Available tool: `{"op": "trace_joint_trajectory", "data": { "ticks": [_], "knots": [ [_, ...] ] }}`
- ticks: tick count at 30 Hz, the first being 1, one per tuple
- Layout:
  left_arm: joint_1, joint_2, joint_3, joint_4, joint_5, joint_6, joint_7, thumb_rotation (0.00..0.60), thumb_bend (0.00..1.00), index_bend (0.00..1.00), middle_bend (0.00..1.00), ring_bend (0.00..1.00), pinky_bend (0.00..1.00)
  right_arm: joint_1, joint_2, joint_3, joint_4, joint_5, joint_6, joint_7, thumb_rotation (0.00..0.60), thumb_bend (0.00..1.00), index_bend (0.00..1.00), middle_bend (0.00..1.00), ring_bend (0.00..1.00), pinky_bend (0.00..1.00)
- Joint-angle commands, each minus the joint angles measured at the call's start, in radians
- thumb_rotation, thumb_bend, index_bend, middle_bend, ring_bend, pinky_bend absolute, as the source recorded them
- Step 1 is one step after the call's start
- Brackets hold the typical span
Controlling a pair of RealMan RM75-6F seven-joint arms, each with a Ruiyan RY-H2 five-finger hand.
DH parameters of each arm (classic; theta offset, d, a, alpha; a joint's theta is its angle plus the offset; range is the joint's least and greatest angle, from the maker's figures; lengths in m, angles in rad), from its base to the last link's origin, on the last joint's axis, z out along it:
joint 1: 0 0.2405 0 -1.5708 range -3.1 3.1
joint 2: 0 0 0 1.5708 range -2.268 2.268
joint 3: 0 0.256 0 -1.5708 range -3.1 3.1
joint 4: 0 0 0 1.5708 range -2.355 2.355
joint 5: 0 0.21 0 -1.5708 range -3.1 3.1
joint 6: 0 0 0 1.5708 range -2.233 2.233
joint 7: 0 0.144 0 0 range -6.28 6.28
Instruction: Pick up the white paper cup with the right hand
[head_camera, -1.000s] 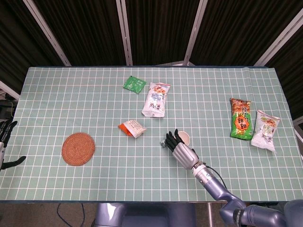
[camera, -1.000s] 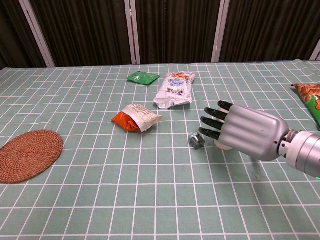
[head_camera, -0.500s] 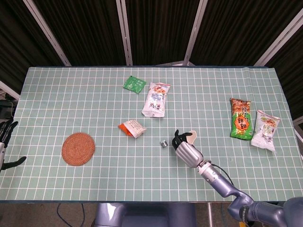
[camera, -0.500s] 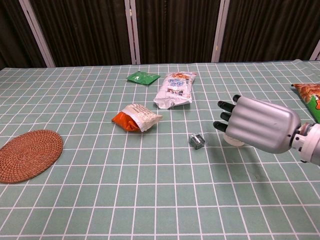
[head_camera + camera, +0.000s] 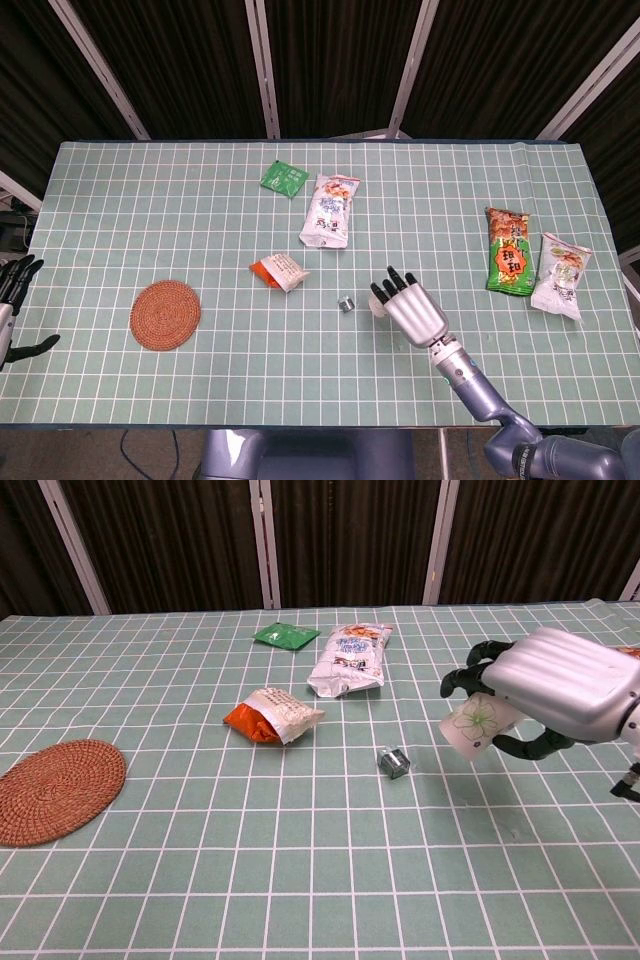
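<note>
My right hand [image 5: 555, 692] grips the white paper cup [image 5: 476, 723], which bears a green flower print and hangs tilted above the table in the chest view. In the head view the same hand [image 5: 412, 308] covers nearly all of the cup; only a sliver of the cup [image 5: 379, 309] shows under the fingers. My left hand [image 5: 14, 300] sits off the table's left edge, empty with its fingers apart.
A small metal cylinder [image 5: 393, 763] lies just left of the cup. An orange-white packet [image 5: 270, 716], a white snack bag [image 5: 350, 659] and a green sachet [image 5: 285, 635] lie further left and back. A woven coaster [image 5: 55, 788] is at the left, two snack bags [image 5: 530, 265] at the right.
My right hand closed around the cup and lifted it off the table; the cup now hangs tilted in the hand.
</note>
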State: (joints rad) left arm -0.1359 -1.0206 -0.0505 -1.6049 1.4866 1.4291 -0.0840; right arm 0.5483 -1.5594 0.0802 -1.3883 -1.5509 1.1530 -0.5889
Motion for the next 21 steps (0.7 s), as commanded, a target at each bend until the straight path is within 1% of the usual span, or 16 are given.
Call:
{"op": "trace_joint_trajectory", "data": {
  "ticks": [1,4,8,14,15,17,19,21],
  "knots": [
    [-0.001,0.001,0.002,-0.002,0.001,-0.003,0.0,0.6,0.0,0.0,0.0,0.0,0.0,-0.022,0.023,0.013,-0.031,0.09,-0.047,0.179,0.6,0.28,0.25,0.38,0.17,0.42],
    [-0.002,0.002,0.003,-0.003,0.0,-0.008,0.001,0.6,0.0,0.0,0.0,0.0,0.0,-0.013,0.026,0.005,-0.009,0.102,-0.087,0.248,0.6,0.28,0.25,0.38,0.17,0.42],
    [-0.003,0.004,0.003,-0.004,-0.005,-0.012,0.0,0.6,0.0,0.0,0.0,0.0,0.0,-0.007,0.013,0.005,0.017,0.123,-0.115,0.301,0.6,0.28,0.25,0.38,0.17,0.42],
    [-0.007,0.004,0.002,0.0,-0.014,-0.025,-0.004,0.6,0.0,0.0,0.0,0.0,0.0,-0.002,0.0,-0.002,0.038,0.121,-0.12,0.322,0.6,0.28,0.25,0.38,0.16,0.42],
    [-0.008,0.004,0.002,0.001,-0.016,-0.027,-0.004,0.6,0.0,0.0,0.0,0.0,0.0,-0.002,-0.002,-0.004,0.041,0.121,-0.122,0.324,0.6,0.28,0.24,0.36,0.15,0.41],
    [-0.008,0.005,0.002,0.0,-0.017,-0.029,-0.005,0.6,0.0,0.0,0.0,0.0,0.0,-0.001,-0.003,-0.006,0.044,0.122,-0.123,0.324,0.6,0.27,0.17,0.27,0.08,0.34],
    [-0.008,0.005,0.001,-0.001,-0.017,-0.028,-0.005,0.6,0.0,0.0,0.0,0.0,0.0,0.0,0.003,-0.01,0.038,0.127,-0.133,0.323,0.6,0.21,0.05,0.1,0.01,0.18],
    [-0.008,0.006,0.002,-0.002,-0.017,-0.027,-0.006,0.6,0.0,0.0,0.0,0.0,0.0,0.002,0.021,-0.015,0.019,0.136,-0.146,0.304,0.6,0.14,0.01,0.02,0.0,0.07]
  ]
}}
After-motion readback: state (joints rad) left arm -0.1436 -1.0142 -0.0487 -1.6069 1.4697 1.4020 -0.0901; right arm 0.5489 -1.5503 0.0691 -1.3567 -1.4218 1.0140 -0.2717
